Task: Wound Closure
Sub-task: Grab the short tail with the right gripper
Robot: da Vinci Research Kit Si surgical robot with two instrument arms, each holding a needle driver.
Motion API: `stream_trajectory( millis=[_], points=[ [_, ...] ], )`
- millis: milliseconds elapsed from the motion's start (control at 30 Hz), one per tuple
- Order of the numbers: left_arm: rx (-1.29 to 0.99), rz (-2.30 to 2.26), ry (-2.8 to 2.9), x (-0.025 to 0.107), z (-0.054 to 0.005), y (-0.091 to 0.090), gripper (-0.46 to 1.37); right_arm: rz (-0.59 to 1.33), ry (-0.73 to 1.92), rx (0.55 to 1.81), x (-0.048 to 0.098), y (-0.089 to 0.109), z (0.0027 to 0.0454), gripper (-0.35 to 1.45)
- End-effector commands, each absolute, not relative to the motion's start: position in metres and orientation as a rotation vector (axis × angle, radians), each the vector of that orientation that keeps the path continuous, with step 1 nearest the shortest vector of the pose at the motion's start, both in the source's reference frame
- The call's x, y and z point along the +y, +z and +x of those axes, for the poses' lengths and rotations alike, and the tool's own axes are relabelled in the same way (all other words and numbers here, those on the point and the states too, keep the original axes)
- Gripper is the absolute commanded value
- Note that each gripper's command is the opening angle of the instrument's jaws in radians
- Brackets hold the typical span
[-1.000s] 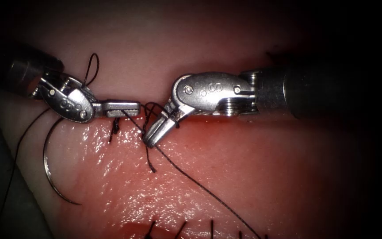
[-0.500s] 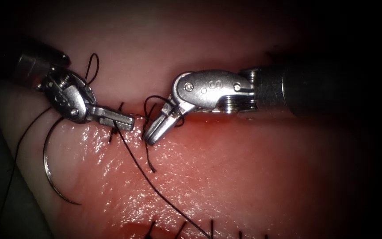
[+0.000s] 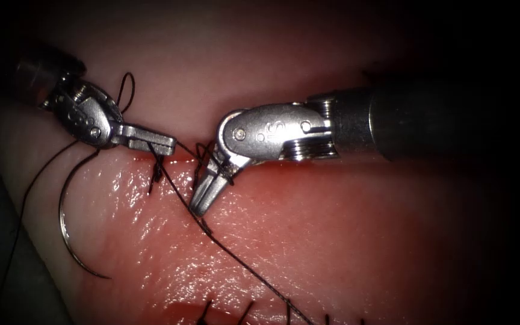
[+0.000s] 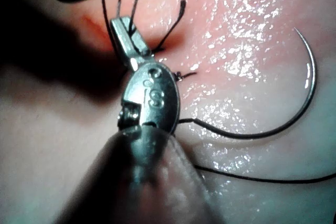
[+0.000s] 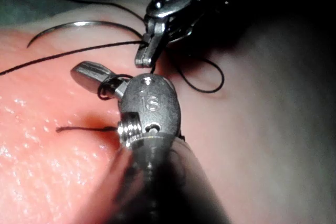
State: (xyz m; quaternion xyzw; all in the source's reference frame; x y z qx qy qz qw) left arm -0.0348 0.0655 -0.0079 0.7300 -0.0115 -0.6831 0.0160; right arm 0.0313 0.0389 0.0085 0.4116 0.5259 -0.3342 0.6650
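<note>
Left end effector: jaws pressed together, pinching the thread, which runs from them across the glistening tissue toward the endoscope view's lower edge. Right end effector: jaws pressed together, tip down on the tissue just beside the cut, with turns of thread wound round them near the hinge. Whether they also nip the short end lying at their tip cannot be told. Needle: free, held by neither tool, lying flat on the tissue at the far left of the endoscope view and not in the tissue. Its trailing thread curves up behind the left tool.

By the look of it, you are forming a knot over the right tool. Keep the left strand just taut, so that the turns sit snug on the right jaws and do not slide off the tip. Pull along the line of the thread, not upward against the tissue edge, which looks soft and wet with red fluid. Keep the working strand away from the loose needle and from the cut end beneath the left jaws, since either could snag it.
</note>
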Motion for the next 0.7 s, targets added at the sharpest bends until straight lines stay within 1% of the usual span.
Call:
stream_trajectory(
  millis=[33, 133, 267, 367, 467, 500, 533, 567, 600, 667, 700],
  points=[
    [-0.027, 2.266, -2.122, 0.0654, -0.0348, -0.0079, -0.35, 0.909, -0.786, 1.163, 0.0390, 0.0084, 0.0316, -0.30],
    [-0.028, 2.265, -2.124, 0.0651, -0.0348, -0.0081, -0.35, 0.882, -0.842, 1.109, 0.0389, 0.0084, 0.0322, -0.30],
    [-0.022, 2.267, -2.128, 0.0648, -0.0349, -0.0085, -0.35, 0.849, -0.904, 1.070, 0.0388, 0.0087, 0.0327, -0.29],
    [-0.022, 2.267, -2.128, 0.0646, -0.0349, -0.0088, -0.35, 0.833, -0.941, 1.047, 0.0382, 0.0093, 0.0327, -0.06],
    [-0.024, 2.265, -2.132, 0.0644, -0.0348, -0.0091, -0.35, 0.818, -0.970, 1.036, 0.0372, 0.0099, 0.0326, 0.29],
    [-0.024, 2.265, -2.132, 0.0643, -0.0348, -0.0091, -0.35, 0.816, -0.973, 1.034, 0.0368, 0.0101, 0.0325, 0.34],
    [-0.024, 2.265, -2.132, 0.0643, -0.0347, -0.0092, -0.35, 0.815, -0.976, 1.033, 0.0365, 0.0102, 0.0324, 0.35],
    [-0.023, 2.265, -2.131, 0.0643, -0.0346, -0.0092, -0.35, 0.814, -0.979, 1.031, 0.0363, 0.0103, 0.0324, 0.40],
    [-0.023, 2.264, -2.130, 0.0642, -0.0345, -0.0091, -0.35, 0.812, -0.982, 1.030, 0.0360, 0.0104, 0.0324, 0.54],
    [-0.022, 2.264, -2.128, 0.0641, -0.0343, -0.0091, -0.35, 0.809, -0.983, 1.029, 0.0358, 0.0105, 0.0323, 0.69],
    [-0.022, 2.264, -2.127, 0.0641, -0.0341, -0.0091, -0.35, 0.806, -0.984, 1.026, 0.0358, 0.0105, 0.0322, 0.74]
  ],
)
